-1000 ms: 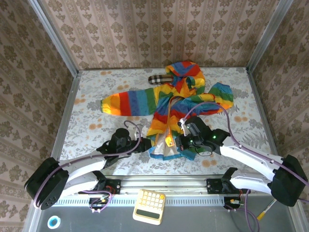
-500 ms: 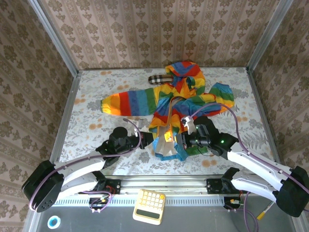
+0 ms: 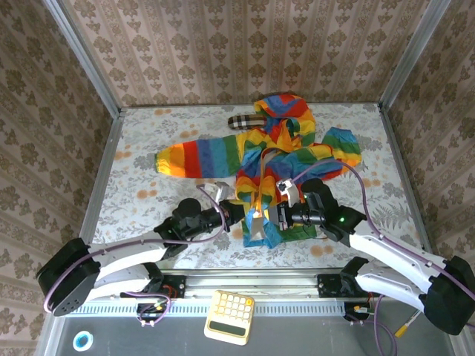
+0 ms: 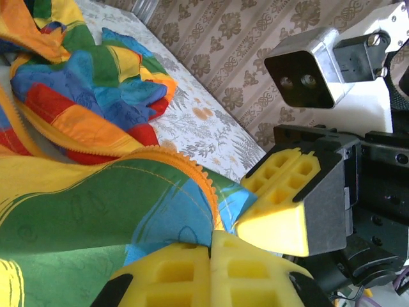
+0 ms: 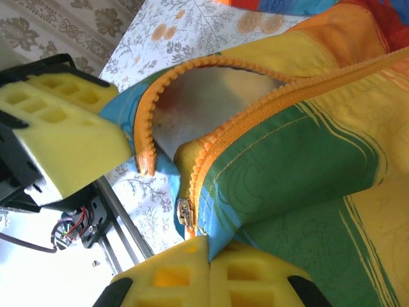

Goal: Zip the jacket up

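Small hooded rainbow-striped fabric jacket (image 3: 286, 152) crumpled on floral bench (image 3: 141, 189). Left tool (image 4: 211, 256) and right tool (image 5: 208, 262) each pinched closed on its hem, flanking the orange zipper (image 5: 137, 128). Judged light, limp, bunches easily; hold near small metal slider (image 5: 185, 211), hem taut.

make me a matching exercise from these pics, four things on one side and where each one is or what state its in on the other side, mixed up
Things
1. plaid item
2. calculator
3. zipper slider
4. left gripper

Places or states
A. shut on the lower edge of the jacket
B. at the far side of the table, next to the hood
C. off the table's near edge, closest to the camera
D. low on the zipper, just above the pads of the right gripper

Pairs: 1-B, 2-C, 3-D, 4-A
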`<state>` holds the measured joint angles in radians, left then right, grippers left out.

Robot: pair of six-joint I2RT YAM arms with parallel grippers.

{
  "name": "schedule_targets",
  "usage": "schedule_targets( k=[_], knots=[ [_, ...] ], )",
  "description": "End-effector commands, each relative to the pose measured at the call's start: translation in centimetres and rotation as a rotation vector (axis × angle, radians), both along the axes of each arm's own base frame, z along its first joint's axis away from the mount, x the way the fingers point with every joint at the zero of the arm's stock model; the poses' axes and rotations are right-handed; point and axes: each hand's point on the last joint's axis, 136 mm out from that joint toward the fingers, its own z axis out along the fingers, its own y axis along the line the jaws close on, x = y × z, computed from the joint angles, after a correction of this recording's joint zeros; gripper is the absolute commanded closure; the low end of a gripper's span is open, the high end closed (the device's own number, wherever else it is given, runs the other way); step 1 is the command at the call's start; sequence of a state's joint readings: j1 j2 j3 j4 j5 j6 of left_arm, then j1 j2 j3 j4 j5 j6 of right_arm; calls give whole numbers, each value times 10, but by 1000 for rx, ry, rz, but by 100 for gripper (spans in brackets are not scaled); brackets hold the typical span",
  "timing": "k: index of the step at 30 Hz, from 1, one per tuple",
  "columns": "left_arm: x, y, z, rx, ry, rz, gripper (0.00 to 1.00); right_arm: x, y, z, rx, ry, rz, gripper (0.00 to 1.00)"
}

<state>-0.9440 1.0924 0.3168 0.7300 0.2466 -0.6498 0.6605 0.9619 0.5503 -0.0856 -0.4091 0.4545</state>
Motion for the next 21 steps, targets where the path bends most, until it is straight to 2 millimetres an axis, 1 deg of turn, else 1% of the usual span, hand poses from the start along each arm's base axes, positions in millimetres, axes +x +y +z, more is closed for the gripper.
schedule_targets(
  k=[1, 7, 13, 16, 21],
  knots=[
    [5, -3, 23, -65, -68, 16, 100, -2, 5, 11, 51, -64, 41, 100],
    [3, 0, 19, -71, -41, 22, 100, -2, 4, 15, 70, -90, 38, 100],
    [2, 4, 4, -39, -3, 32, 100, 0, 5, 19, 107, -104, 29, 100],
    [0, 2, 1, -34, 15, 18, 100, 1, 6, 21, 117, -108, 26, 100],
    [-6, -3, 1, -42, 36, -13, 100, 4, 6, 19, 110, -106, 15, 100]
  ],
)
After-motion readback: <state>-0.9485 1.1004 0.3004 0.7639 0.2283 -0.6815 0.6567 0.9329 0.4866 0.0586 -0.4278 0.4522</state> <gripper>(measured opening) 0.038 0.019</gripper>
